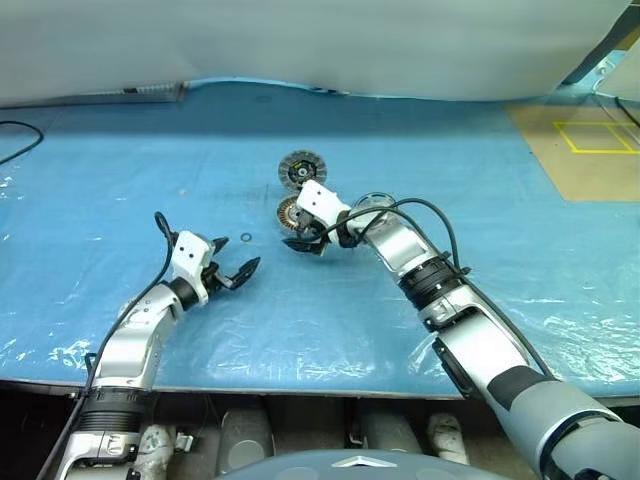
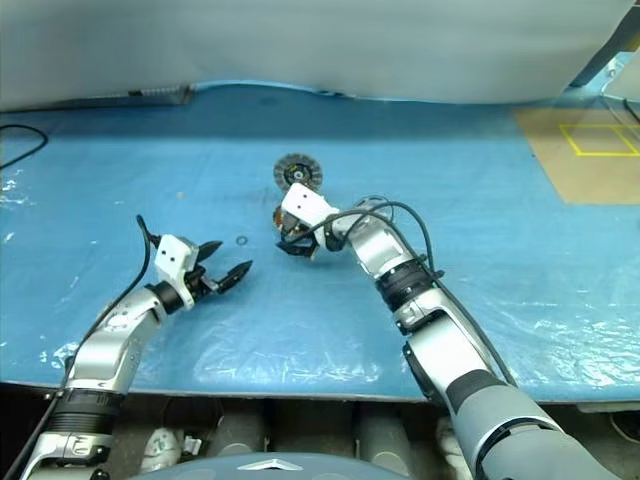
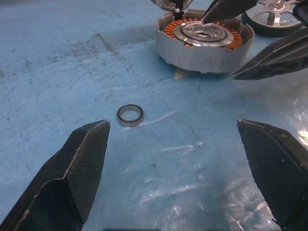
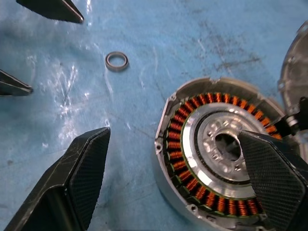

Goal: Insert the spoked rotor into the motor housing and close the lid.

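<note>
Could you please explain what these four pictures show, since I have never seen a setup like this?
A two-armed humanoid robot works over a blue plastic sheet. Two pictures come from cameras in its head, looking down; the other two from cameras on each wrist, looking along the black fingers. On the sheet lie the motor housing with copper windings, the grey ribbed lid beyond it, a shiny spoked rotor, and a small metal ring. The left gripper is open and holds nothing. The right gripper is open over the housing, also holding nothing.
</note>
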